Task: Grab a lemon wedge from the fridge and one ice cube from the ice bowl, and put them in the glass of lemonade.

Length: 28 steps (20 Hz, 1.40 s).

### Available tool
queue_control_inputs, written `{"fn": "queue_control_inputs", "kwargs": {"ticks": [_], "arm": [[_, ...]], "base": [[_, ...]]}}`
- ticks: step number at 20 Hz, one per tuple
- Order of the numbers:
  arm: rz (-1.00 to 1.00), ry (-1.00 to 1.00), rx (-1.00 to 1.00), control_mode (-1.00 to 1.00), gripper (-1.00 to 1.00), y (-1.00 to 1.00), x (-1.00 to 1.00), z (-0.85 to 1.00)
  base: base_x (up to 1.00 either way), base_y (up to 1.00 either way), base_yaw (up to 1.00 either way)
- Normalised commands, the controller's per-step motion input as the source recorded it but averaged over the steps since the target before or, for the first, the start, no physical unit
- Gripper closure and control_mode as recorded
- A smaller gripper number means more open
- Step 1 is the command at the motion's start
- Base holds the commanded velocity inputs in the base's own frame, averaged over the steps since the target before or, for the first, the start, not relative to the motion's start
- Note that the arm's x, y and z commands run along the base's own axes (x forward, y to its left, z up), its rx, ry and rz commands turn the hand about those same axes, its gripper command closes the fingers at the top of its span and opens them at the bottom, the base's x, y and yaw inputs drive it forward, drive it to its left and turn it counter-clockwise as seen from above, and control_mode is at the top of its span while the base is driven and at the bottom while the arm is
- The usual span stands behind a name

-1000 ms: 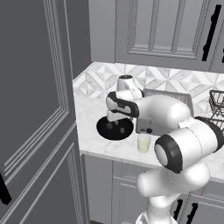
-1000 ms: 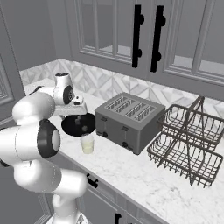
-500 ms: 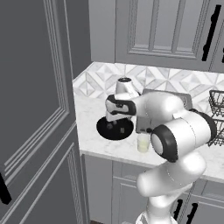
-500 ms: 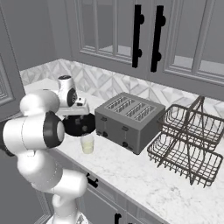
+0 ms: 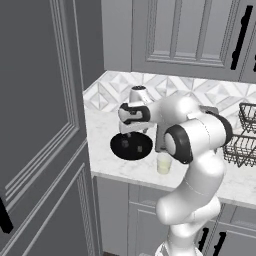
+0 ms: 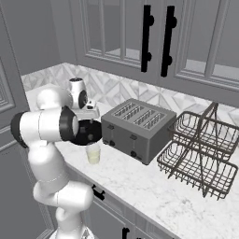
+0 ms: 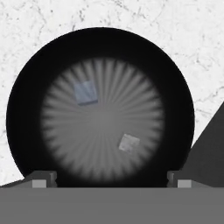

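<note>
1. Nearest to the base cameras, the white arm bends forward over the white marbled bench (image 5: 102, 155), and its elbow hides a part of the bench front.
2. The glass of lemonade (image 5: 163, 163) stands upright near the front edge of the bench, with pale yellow liquid inside; in the right base view the glass (image 6: 93, 152) is just in front of the black bowl.
3. The ice bowl (image 5: 131, 146) sits flat on the bench, just beside the glass and a little farther back.
4. The tool (image 5: 131, 131) hangs directly above the bowl and points down into it. In the hand view its two dark tips stand wide apart at the bottom corners, so the tool is released and holds nothing.
5. In the hand view the bowl (image 7: 26, 87) shows a ribbed grey bottom, and two ice cubes lie there apart: one bluish cube (image 7: 85, 93) and one paler cube (image 7: 129, 142).
6. Behind the glass stands a grey toaster (image 6: 135, 129) with four slots, close to the bowl.
7. Farther along the bench is a dark two-level wire basket (image 6: 200, 154).
8. The dark grey fridge (image 5: 42, 125) rises at the left side, its doors closed.
9. At the back are the patterned tile wall and upper cabinets with black handles (image 6: 148, 37).
</note>
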Motion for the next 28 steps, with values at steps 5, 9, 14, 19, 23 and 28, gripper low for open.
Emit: {"fn": "queue_control_inputs", "kwargs": {"ticks": [5,9,14,19,23,28], "arm": [[0.0,0.07,0.0,-1.0,-1.0,0.0,0.0,-0.6],[0.0,0.01,0.0,-1.0,-1.0,0.0,0.05,-0.46],[0.0,0.0,0.01,-1.0,-1.0,0.0,0.12,-0.39],[0.0,0.05,0.07,-1.0,-1.0,0.0,0.0,-0.32],[0.0,0.08,0.03,-1.0,-1.0,0.0,0.0,-0.27],[0.0,0.03,0.0,-1.0,-1.0,-0.01,0.0,-0.28]], "base": [[0.0,0.0,0.0],[0.0,0.0,0.0],[0.0,0.0,0.0],[0.0,0.0,0.0],[0.0,0.0,0.0],[0.0,0.0,0.0]]}}
